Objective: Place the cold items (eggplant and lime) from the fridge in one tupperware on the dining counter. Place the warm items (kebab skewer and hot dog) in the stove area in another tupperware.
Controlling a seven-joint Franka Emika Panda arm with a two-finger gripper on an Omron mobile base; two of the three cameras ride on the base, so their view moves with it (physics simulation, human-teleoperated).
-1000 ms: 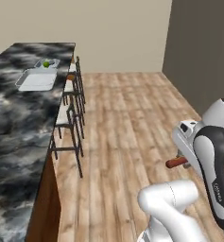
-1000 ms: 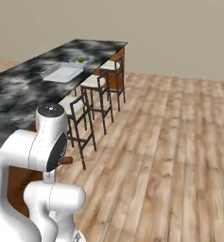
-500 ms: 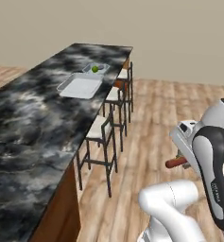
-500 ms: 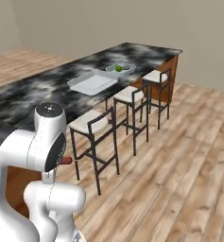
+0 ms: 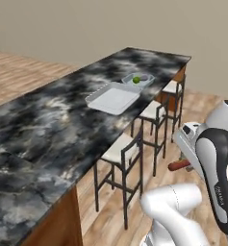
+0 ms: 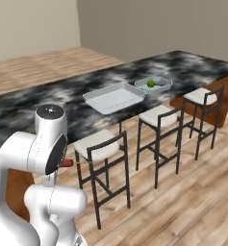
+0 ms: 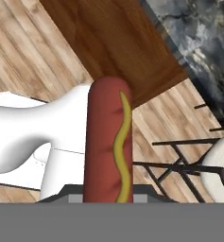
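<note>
A reddish-brown hot dog (image 7: pixel 106 142) with a yellow mustard line stands up between the fingers of my gripper (image 7: pixel 107 197), which is shut on it. Its end pokes out beside the arm (image 5: pixel 179 165) (image 6: pixel 67 164), over the wood floor by the stools. The dining counter (image 5: pixel 48 125) (image 6: pixel 192 65) carries a large empty tupperware (image 5: pixel 114 97) (image 6: pixel 114 97). Just beyond it sits a smaller tupperware (image 5: pixel 145 82) (image 6: pixel 162 86) holding the lime (image 5: pixel 136 80) (image 6: pixel 151 84). The eggplant is too small to make out. Kebab skewer, fridge and stove area are out of view.
Three black-framed stools with pale seats (image 5: pixel 122 149) (image 5: pixel 154 110) (image 6: pixel 202 95) line the counter's near side, between me and the top. Open wood floor (image 6: pixel 192 192) lies to the right of them. A beige wall closes the far end.
Both base views have swung and shifted, so the base has moved: the counter now runs closer and more across the picture. The hot dog stays in the shut gripper.
</note>
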